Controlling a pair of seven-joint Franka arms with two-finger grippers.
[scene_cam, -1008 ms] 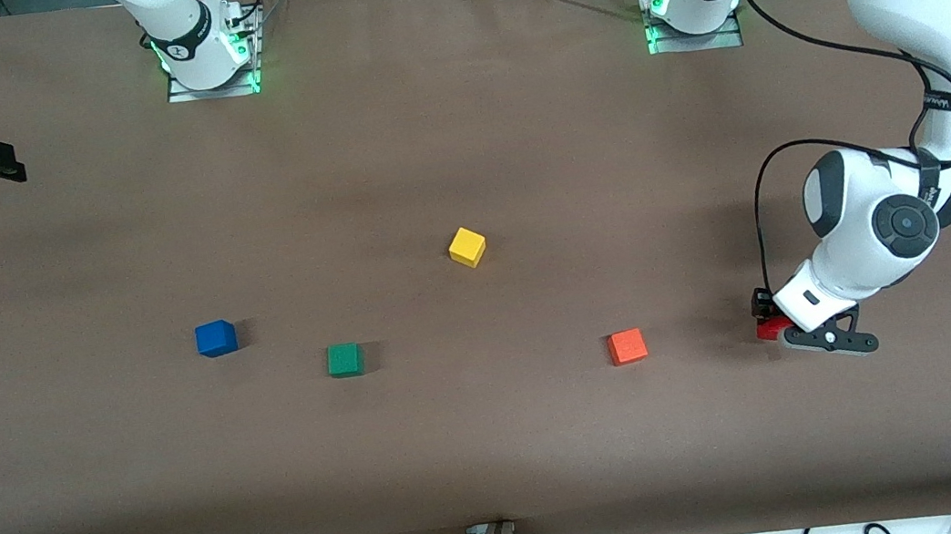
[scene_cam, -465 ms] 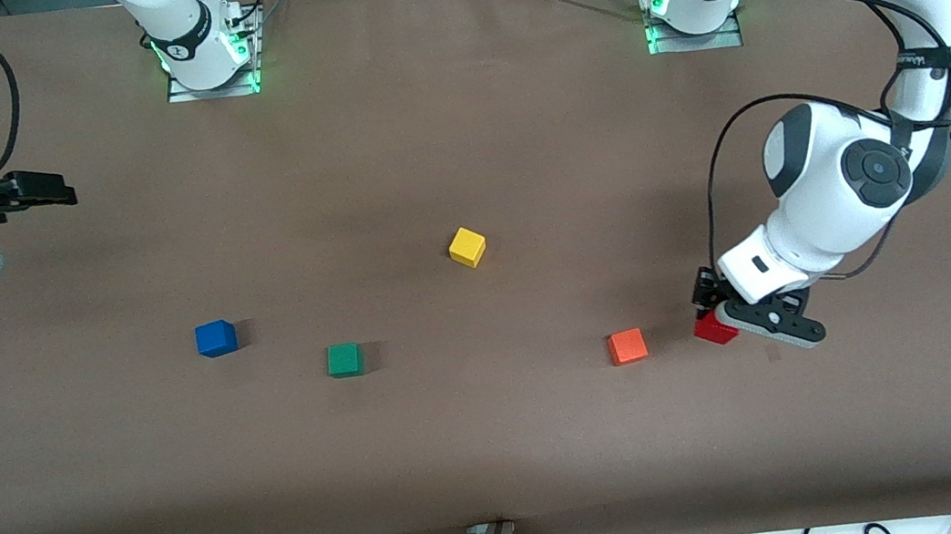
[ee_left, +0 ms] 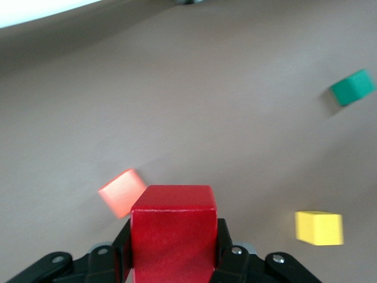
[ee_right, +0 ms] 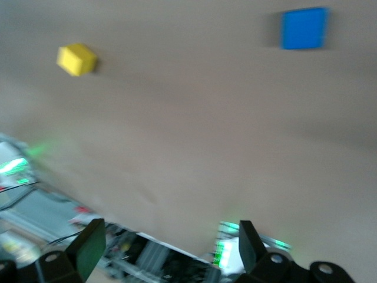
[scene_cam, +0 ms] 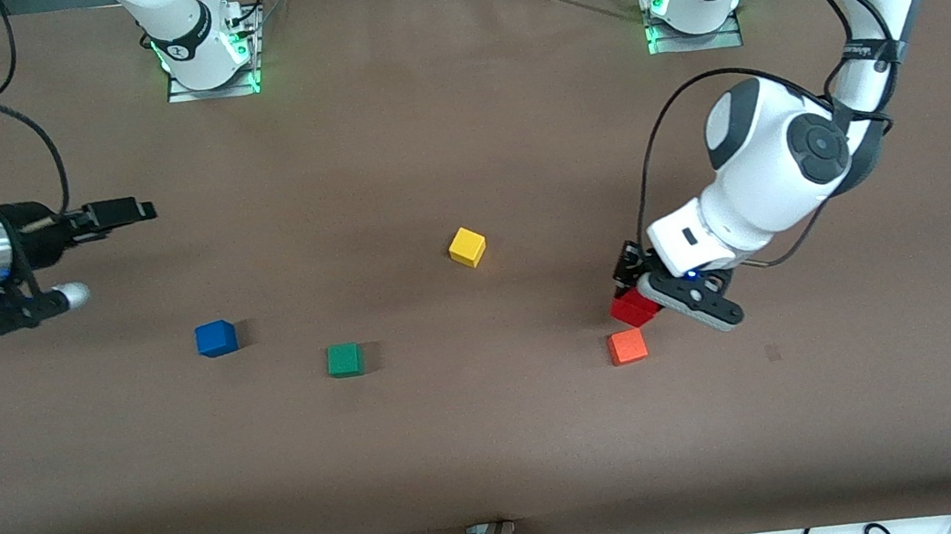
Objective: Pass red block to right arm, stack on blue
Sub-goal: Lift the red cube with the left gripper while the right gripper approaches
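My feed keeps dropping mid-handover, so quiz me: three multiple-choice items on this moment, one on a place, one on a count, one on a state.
1. Which cube lies nearest the held red block?
A. blue cube
B. orange cube
C. green cube

2. How many cubes rest loose on the table?
A. four
B. three
C. five

3. What is the right gripper doing?
A. shut on the blue cube
B. open, holding nothing
C. pressing on the yellow cube

Answers:
1. B: the orange cube sits just nearer the camera than the block, which is shut in the left gripper.
2. A: the blue cube, green cube, yellow cube and orange.
3. B: its wrist view shows its fingers apart over bare table.
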